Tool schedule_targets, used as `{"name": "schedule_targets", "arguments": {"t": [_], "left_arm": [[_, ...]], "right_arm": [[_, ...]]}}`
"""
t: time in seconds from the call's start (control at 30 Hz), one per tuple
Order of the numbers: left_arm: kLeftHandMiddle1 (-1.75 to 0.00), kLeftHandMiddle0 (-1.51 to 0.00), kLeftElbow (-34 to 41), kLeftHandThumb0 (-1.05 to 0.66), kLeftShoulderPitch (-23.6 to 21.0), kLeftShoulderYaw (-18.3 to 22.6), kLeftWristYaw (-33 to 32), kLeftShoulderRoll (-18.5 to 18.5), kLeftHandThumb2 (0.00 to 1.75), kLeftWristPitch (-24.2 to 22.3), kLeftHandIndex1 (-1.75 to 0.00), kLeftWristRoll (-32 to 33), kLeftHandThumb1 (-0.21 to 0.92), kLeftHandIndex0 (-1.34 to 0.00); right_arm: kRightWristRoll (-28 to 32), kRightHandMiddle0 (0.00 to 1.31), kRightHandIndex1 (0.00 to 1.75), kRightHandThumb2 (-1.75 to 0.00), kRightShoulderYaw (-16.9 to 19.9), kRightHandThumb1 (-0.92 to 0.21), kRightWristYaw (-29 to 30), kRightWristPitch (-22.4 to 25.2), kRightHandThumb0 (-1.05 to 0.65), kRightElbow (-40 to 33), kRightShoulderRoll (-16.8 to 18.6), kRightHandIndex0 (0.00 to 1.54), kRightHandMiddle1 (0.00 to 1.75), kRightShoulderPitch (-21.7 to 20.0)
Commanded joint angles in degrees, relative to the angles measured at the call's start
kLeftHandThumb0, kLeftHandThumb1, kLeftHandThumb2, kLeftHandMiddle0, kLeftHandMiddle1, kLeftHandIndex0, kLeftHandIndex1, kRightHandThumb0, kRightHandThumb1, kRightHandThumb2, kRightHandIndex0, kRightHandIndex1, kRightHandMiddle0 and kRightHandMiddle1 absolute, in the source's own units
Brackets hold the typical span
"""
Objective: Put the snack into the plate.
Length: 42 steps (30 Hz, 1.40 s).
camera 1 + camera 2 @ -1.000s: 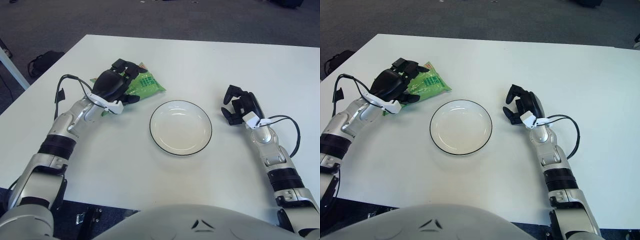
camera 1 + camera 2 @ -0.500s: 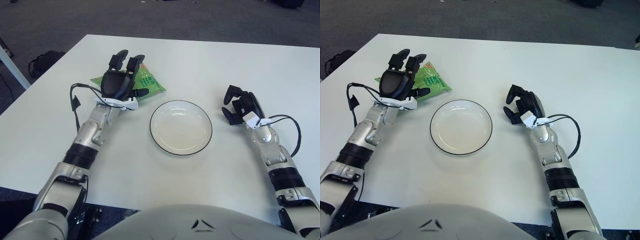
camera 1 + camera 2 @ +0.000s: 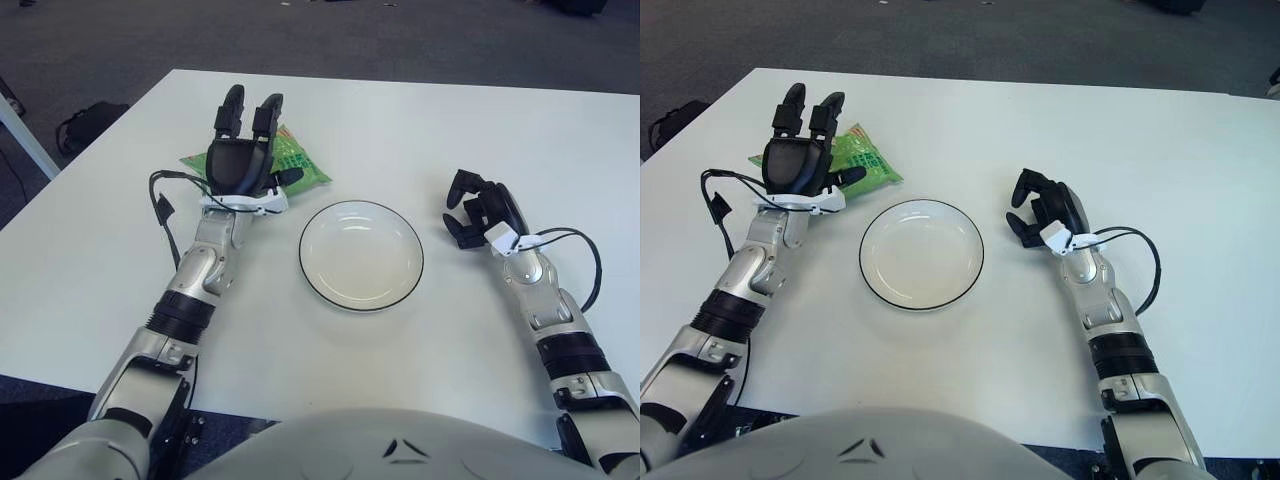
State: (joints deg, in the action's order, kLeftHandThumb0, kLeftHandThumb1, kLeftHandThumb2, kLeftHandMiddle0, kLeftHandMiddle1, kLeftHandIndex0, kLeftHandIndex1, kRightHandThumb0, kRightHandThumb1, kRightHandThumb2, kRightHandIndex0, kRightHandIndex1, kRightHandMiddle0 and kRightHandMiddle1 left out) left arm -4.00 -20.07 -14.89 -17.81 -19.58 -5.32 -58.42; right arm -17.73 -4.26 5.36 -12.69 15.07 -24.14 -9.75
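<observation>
I have the left hand (image 3: 243, 160) raised over the green foil snack packet (image 3: 296, 164), which lies flat on the white bench (image 3: 330, 340) toward its far left corner, a little back and left of the plate. The hand sits there because the packet is the thing to lift, and the reach from my left side is the short one. Its fingers (image 3: 231, 106) are stretched out and pointing up and away, spread rather than curled, so it grips nothing. From here the palm covers the near end of the packet, and I cannot say for sure whether the thumb touches the foil or only hangs over it.

The round white plate with the dark rim (image 3: 414, 262) stands empty near the middle of the bench, between the two arms, just beside the packet but not touching it. That makes for a short carry to the right, I judge.

The right hand (image 3: 478, 211) shows right of the plate, its fingers curled in on themselves and holding nothing.
</observation>
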Motion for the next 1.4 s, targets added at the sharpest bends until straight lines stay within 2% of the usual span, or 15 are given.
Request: {"name": "schedule_targets", "arguments": {"t": [0.0, 0.37, 0.67, 1.0, 1.13, 1.37], "left_arm": [[0.00, 0.00, 3.0, -1.03, 1.1, -1.0, 6.2, 0.1, 0.60, -3.2, -0.27, -0.2, 0.92, 0.00], [0.00, 0.00, 6.3, -1.05, 2.0, -2.4, 19.4, -0.5, 0.58, -9.1, -0.08, -0.8, 0.92, 0.00], [0.00, 0.00, 3.5, -1.05, 0.1, -3.3, 22.4, -1.4, 0.51, -11.6, 0.00, -1.8, 0.92, 0.00], [0.00, 0.00, 1.6, -1.05, -2.5, -3.4, 30.1, -3.7, 0.55, -12.5, -0.01, 0.4, 0.92, -0.01], [0.00, 0.00, -2.6, -1.05, -4.7, -3.1, 31.4, -4.5, 0.57, -11.8, -0.02, 2.1, 0.92, -0.02], [0.00, 0.00, -13.9, -1.05, -8.8, -4.5, 26.4, -3.2, 0.55, -11.2, -0.14, 2.7, 0.92, 0.00]], "right_arm": [[-1.7, 0.72, 1.75, -1.46, -2.4, -0.20, -3.0, 3.9, -0.54, 5.0, 0.5, 1.33, 1.75, 4.9], [-1.3, 0.72, 1.75, -1.46, -2.6, -0.20, -3.6, 3.1, -0.53, 5.3, 0.0, 1.34, 1.75, 4.8], [-2.2, 0.72, 1.75, -1.47, -3.2, -0.20, -4.0, 2.9, -0.54, 5.4, -0.7, 1.34, 1.75, 4.8], [-2.9, 0.72, 1.75, -1.47, -3.8, -0.19, -3.6, 2.8, -0.54, 5.7, -1.3, 1.34, 1.75, 4.7], [-3.4, 0.72, 1.75, -1.47, -3.9, -0.19, -3.4, 2.7, -0.54, 5.7, -1.5, 1.34, 1.75, 4.7], [-4.5, 0.72, 1.75, -1.47, -4.3, -0.19, -2.9, 2.6, -0.54, 5.1, -1.9, 1.34, 1.75, 5.0]]}}
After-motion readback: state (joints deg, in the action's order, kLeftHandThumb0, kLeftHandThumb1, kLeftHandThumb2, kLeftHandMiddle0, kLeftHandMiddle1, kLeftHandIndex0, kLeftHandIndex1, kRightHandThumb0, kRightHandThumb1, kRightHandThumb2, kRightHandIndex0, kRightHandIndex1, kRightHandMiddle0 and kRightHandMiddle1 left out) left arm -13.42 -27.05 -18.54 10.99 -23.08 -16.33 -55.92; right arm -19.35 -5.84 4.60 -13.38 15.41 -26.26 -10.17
